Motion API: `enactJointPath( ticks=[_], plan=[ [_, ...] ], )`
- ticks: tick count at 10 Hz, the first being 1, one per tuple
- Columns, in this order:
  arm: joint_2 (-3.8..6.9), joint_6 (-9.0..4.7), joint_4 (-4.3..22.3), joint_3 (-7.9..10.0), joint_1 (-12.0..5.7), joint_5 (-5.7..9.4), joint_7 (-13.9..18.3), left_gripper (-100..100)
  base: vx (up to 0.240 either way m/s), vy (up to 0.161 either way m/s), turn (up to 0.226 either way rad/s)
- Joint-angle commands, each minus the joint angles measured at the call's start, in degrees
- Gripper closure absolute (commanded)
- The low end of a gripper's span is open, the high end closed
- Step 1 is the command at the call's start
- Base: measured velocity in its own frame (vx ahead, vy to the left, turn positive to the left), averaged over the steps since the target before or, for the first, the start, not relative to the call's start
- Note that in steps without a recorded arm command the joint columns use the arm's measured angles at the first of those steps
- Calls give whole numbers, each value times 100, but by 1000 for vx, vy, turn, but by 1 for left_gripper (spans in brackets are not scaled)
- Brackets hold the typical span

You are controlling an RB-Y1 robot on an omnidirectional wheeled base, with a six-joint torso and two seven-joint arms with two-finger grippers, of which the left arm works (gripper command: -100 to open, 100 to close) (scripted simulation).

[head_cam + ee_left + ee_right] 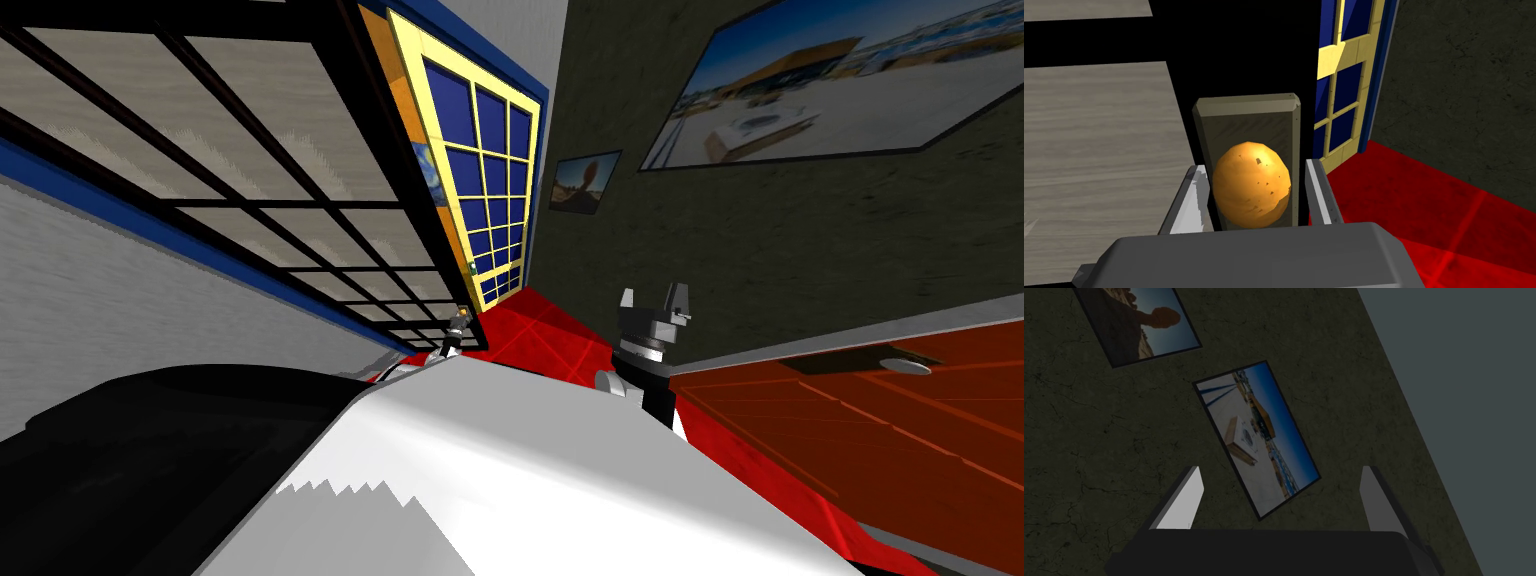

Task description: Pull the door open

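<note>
Door [250, 150]: big, black frame, grid of pale wood-grain panes, takes up the left of the head view, slanted with the camera. Second door [490, 180] past its far edge: yellow frame, dark blue panes, blue trim. Red tiled floor [540, 330] runs between the doors and the dark wall [760, 230] on the right. Right gripper [655, 298] is held up in front of the chest, well apart from both doors, jaws spread wide, nothing between them. Left gripper [1251, 170] is at the black door's edge stile, the side next to the yellow door. Its jaws are drawn in much narrower than the right's, pinching the knob by its sides; one finger [1194, 200] is against the knob, the other just beside it. Backplate [1246, 120]: olive-grey upright rectangle, bevelled top corners, fixed on the black stile. Knob [1251, 185]: orange-gold, egg-shaped, speckled with small dark flecks, sits on the lower part of the plate, right between the jaws, close to the gripper's dark body.
</note>
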Motion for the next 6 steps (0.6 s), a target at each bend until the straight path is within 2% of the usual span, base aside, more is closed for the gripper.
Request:
enactJointPath(
  ticks=[1,5,6],
  plan=[
    [2,7,1,0,-1,0,4,100,-31,-7,-5],
    [2,7,1,0,-1,0,4,100,-10,-1,-1],
    [61,-30,-6,-104,40,-94,134,100,-113,31,-57]
  ],
)
